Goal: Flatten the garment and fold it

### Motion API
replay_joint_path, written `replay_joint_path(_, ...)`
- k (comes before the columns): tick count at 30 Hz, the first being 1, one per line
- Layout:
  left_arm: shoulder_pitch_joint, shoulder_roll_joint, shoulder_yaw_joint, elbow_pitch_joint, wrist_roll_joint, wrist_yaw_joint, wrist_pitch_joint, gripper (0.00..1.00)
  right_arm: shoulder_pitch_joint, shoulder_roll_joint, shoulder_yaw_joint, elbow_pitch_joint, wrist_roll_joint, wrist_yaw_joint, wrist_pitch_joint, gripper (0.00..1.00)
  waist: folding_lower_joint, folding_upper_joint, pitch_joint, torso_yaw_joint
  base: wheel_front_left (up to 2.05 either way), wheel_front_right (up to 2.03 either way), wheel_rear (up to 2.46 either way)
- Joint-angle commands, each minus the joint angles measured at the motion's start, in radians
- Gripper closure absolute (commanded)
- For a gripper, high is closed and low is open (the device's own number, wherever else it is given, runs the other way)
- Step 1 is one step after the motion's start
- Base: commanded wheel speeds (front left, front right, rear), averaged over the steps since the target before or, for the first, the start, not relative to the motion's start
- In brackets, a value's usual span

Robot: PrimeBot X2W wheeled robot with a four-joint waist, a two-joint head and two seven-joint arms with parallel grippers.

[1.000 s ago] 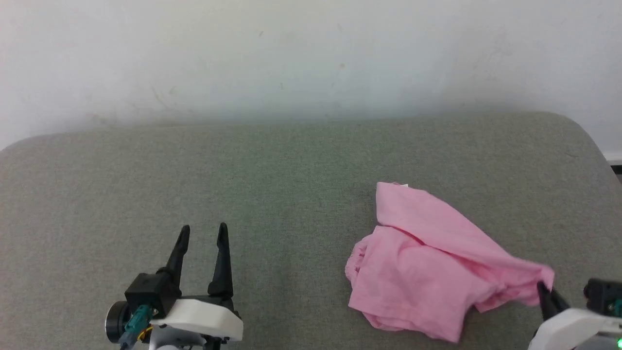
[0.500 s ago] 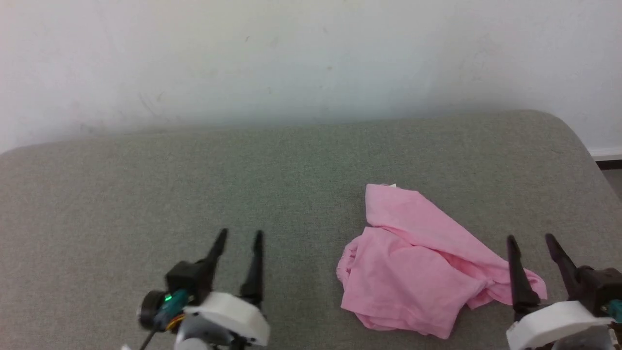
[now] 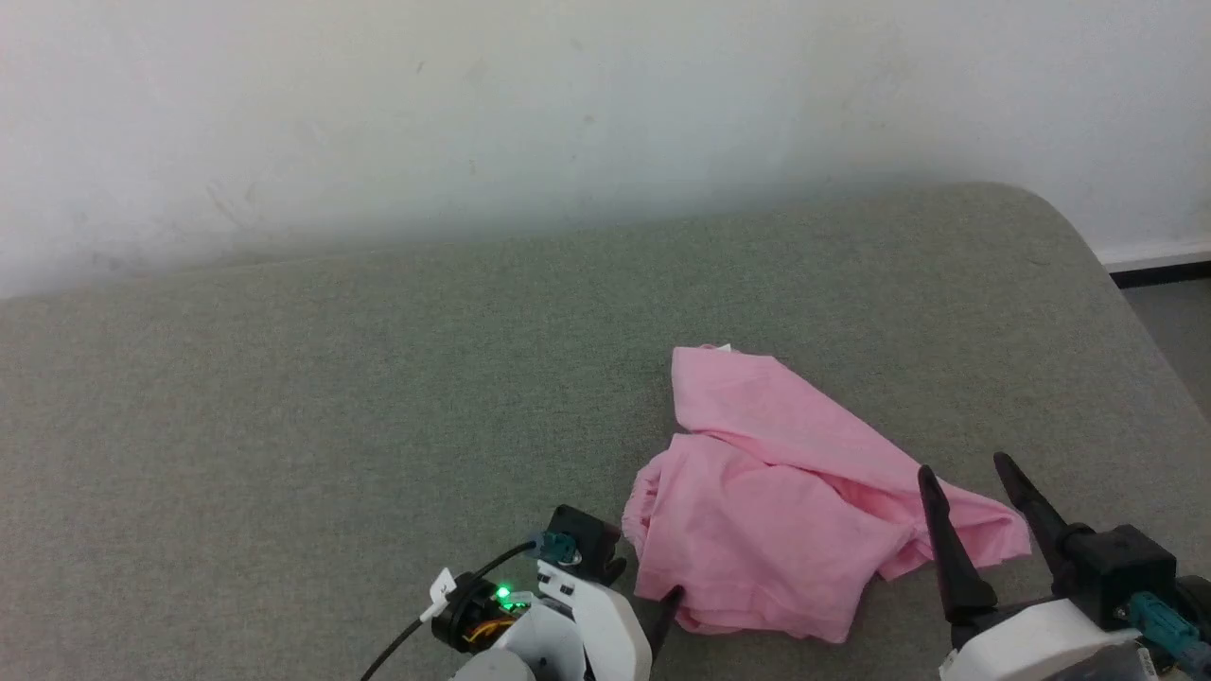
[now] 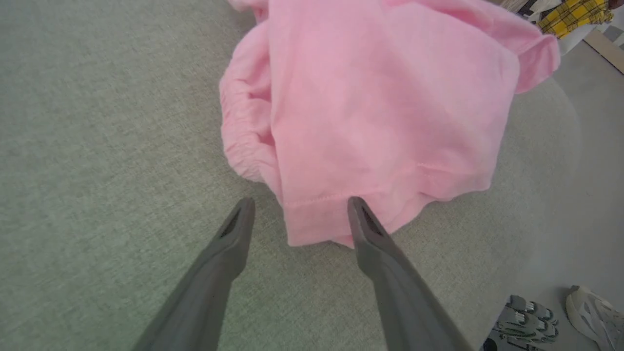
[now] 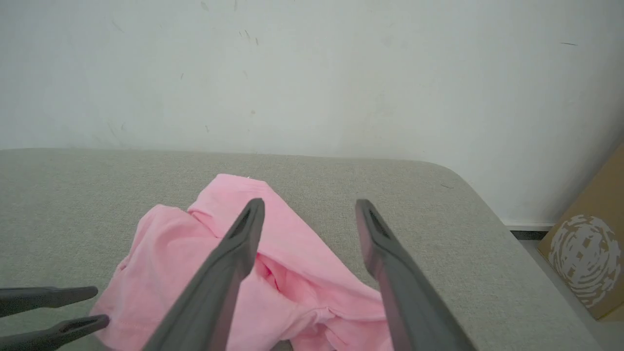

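Observation:
The garment [image 3: 776, 501], crumpled light pink shorts, lies on the right half of the grey-green cushion [image 3: 378, 378], its gathered waistband [image 4: 239, 122] bunched at its left edge. My left gripper [image 3: 662, 610] stands open at the garment's near-left corner. In the left wrist view the stitched hem [image 4: 317, 204] reaches into the gap of that gripper [image 4: 300, 201], and its right finger [image 4: 370, 234] lies over the cloth's edge. My right gripper [image 3: 962, 465] is open over the garment's right corner and holds nothing. Seen from the right wrist, this gripper [image 5: 310, 202] hovers over the garment [image 5: 185, 263], with the left gripper [image 5: 100, 305] at the lower left.
A white wall [image 3: 568, 113] rises behind the cushion. The cushion's rounded right edge [image 3: 1116, 284] drops to the floor. A cardboard box [image 5: 585, 253] stands past that edge. Shoes [image 4: 560, 317] lie on the floor, and a yellow plaid cloth [image 4: 570, 12] lies beyond the garment.
My right gripper let go of the garment's right corner, opened and rose; the corner dropped onto the cushion. The left gripper moved right to the garment's near-left hem. The head camera shifted.

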Motion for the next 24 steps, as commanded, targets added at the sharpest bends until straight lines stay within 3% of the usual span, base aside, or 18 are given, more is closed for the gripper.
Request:
replay_joint_path(1, -0.027, 0.001, -0.016, 0.02, -0.015, -0.008, 0.024, 0.0, 0.01, 0.003, 0.002, -0.005, 0.006, -0.001, 0.002, 0.0, 0.0, 0.0, 0.011, -0.011, 0.0, 0.0, 0.0)
replay_joint_path(2, -0.034, 0.0, -0.024, 0.029, -0.024, -0.009, 0.031, 0.0, 0.01, 0.003, 0.003, -0.004, 0.007, -0.001, 0.002, 0.0, 0.0, 0.0, 0.013, -0.014, 0.0, 0.0, 0.0)
replay_joint_path(3, -0.039, 0.0, -0.033, 0.035, -0.031, -0.011, 0.035, 0.35, 0.011, 0.003, 0.004, -0.001, 0.012, -0.001, 0.003, 0.0, 0.0, 0.0, 0.014, -0.017, 0.0, 0.0, 0.0)
replay_joint_path(4, -0.043, 0.0, -0.039, 0.038, -0.041, -0.012, 0.034, 1.0, 0.011, 0.003, 0.005, 0.0, 0.013, -0.001, 0.003, 0.0, 0.0, 0.0, 0.015, -0.018, 0.0, 0.0, 0.0)
replay_joint_path(9, -0.047, 0.016, -0.043, 0.008, -0.061, -0.013, 0.018, 1.0, 0.015, 0.003, -0.012, 0.002, 0.018, -0.001, 0.003, 0.0, 0.0, 0.0, 0.008, -0.011, 0.0, 0.0, 0.0)
replay_joint_path(13, -0.036, 0.064, -0.013, -0.077, -0.047, 0.022, -0.004, 1.0, 0.026, 0.003, -0.051, -0.007, 0.02, -0.001, 0.003, 0.0, 0.0, 0.0, -0.005, 0.012, 0.0, 0.0, 0.0)
replay_joint_path(20, 0.091, 0.235, 0.149, -0.315, -0.042, 0.174, 0.025, 1.0, 0.045, 0.003, -0.064, -0.025, 0.026, -0.001, 0.01, 0.0, 0.0, 0.0, -0.027, 0.055, 0.0, 0.0, 0.0)
replay_joint_path(24, 0.242, 0.29, 0.264, -0.379, -0.099, 0.269, 0.072, 1.0, 0.053, 0.003, -0.055, -0.026, 0.035, -0.001, 0.01, 0.0, 0.0, 0.0, -0.032, 0.075, 0.0, 0.0, 0.0)
